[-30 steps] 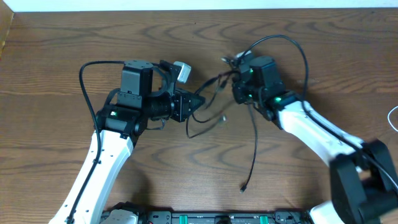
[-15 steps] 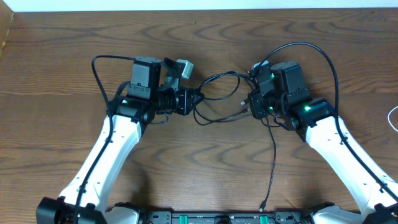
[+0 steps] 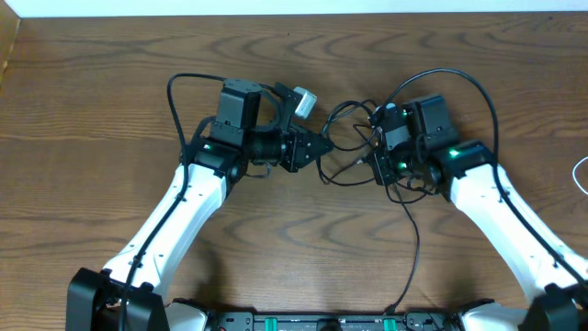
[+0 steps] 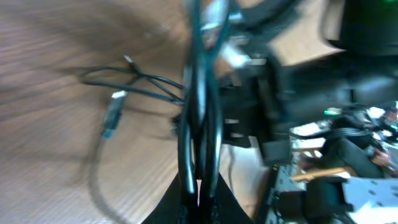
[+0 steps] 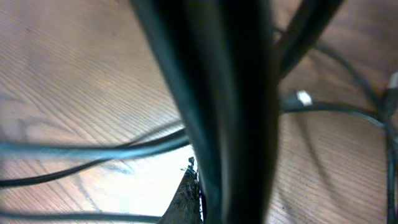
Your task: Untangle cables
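Observation:
Thin black cables (image 3: 349,138) form a small tangle of loops above the wooden table between my two arms. My left gripper (image 3: 323,147) is shut on strands at the tangle's left side. In the left wrist view those cables (image 4: 198,112) rise straight out of its closed jaws, and a small plug end (image 4: 111,121) shows against the wood. My right gripper (image 3: 375,158) is shut on the tangle's right side. Its wrist view is filled by a blurred black cable (image 5: 224,93) pressed against one fingertip (image 5: 188,196). One strand (image 3: 411,239) trails toward the table's front edge.
A white cord (image 3: 581,175) loops in at the right edge of the table. The arms' own thick black cables (image 3: 184,87) arch over each wrist. A black rail (image 3: 322,322) runs along the front edge.
My left arm has moved right, toward the right gripper, and its jaws have closed tighter. The cable loops between the grippers have slackened and bunched up. The right gripper has shifted toward the table's front edge.

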You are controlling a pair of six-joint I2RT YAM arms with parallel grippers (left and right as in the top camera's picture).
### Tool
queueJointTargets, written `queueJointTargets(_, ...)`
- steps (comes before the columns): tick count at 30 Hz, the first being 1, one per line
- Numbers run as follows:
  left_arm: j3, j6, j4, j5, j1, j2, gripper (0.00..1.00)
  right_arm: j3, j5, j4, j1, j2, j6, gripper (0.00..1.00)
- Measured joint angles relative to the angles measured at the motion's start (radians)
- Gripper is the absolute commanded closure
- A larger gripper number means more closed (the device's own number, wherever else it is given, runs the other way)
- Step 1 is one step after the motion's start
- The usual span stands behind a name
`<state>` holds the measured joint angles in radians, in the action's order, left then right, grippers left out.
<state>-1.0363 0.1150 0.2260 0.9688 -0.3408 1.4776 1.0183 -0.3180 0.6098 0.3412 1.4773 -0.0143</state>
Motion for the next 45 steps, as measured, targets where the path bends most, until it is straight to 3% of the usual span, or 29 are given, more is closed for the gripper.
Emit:
queueJointTargets(8,0.0,0.0,-0.085,0.08,-0.001,0.0,0.92,0.0,-0.009,0.0,0.0,0.04,0.0,0.99)
queueJointTargets(14,0.0,0.0,-0.09,-0.017,-0.002,0.0,0.92,0.0,-0.11,0.025,-0.042,0.04,0.001,0.99)
queueJointTargets(18,0.0,0.0,-0.088,-0.098,-0.002,0.0,0.92,0.0,-0.161,0.104,-0.132,0.019,0.018,0.64)
queueJointTargets(21,0.0,0.0,-0.073,-0.177,-0.002,0.001,0.92,0.0,-0.195,0.132,-0.197,-0.008,0.027,0.58)
queueJointTargets(24,0.0,0.0,-0.07,-0.212,-0.002,0.006,0.92,0.0,-0.249,0.133,-0.233,-0.035,0.034,0.43)
queueJointTargets(25,0.0,0.0,-0.069,-0.221,-0.002,0.008,0.92,0.0,-0.272,0.133,-0.242,-0.048,0.037,0.42)
queueJointTargets(26,0.0,0.0,-0.069,-0.227,-0.002,0.009,0.92,0.0,-0.283,0.132,-0.246,-0.056,0.04,0.43)
queueJointTargets(28,0.0,0.0,-0.062,-0.239,-0.002,0.009,0.92,0.0,-0.306,0.127,-0.256,-0.076,0.044,0.56)
queueJointTargets(30,0.0,0.0,-0.045,-0.243,-0.002,0.009,0.92,0.0,-0.346,0.085,-0.269,-0.1,0.0,0.73)
queueJointTargets(33,0.0,0.0,-0.019,-0.243,-0.002,0.009,0.92,0.0,-0.407,0.016,-0.279,-0.113,-0.1,0.76)
queueJointTargets(35,0.0,0.0,-0.013,-0.243,-0.002,0.009,0.93,0.0,-0.441,-0.024,-0.278,-0.112,-0.219,0.86)
queueJointTargets(39,0.0,-0.02,-0.012,-0.226,-0.002,0.009,0.92,0.0,-0.473,-0.112,-0.263,-0.106,-0.478,0.87)
queueJointTargets(45,0.0,-0.114,-0.01,-0.132,-0.002,0.009,0.93,0.0,-0.466,-0.22,-0.203,-0.092,-0.716,0.83)
